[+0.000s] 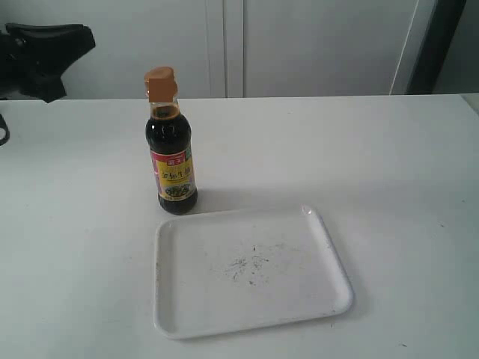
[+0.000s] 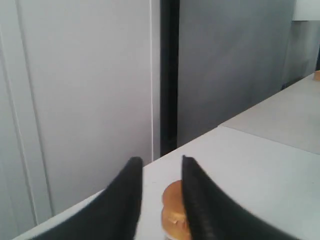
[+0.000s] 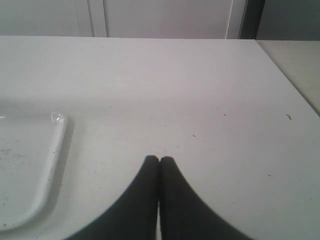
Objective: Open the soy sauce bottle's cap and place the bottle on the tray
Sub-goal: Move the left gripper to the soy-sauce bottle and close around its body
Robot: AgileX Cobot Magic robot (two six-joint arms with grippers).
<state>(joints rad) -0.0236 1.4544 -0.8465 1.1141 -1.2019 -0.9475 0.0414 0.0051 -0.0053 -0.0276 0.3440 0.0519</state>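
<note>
Here the spread left pincer [image 2: 160, 165] half-hides the cap [image 2: 172, 212]; right pincer [image 3: 159, 161] pressed together.

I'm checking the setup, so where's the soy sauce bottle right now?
In the exterior view, the soy sauce bottle stands upright on the table, left of centre, just behind the tray at its far-left corner.

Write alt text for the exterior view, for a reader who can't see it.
A soy sauce bottle stands upright on a white table, its orange cap closed, just behind the far left corner of an empty white tray with dark specks at its centre. Part of a black arm shows at the upper left edge, well clear of the bottle.
</note>
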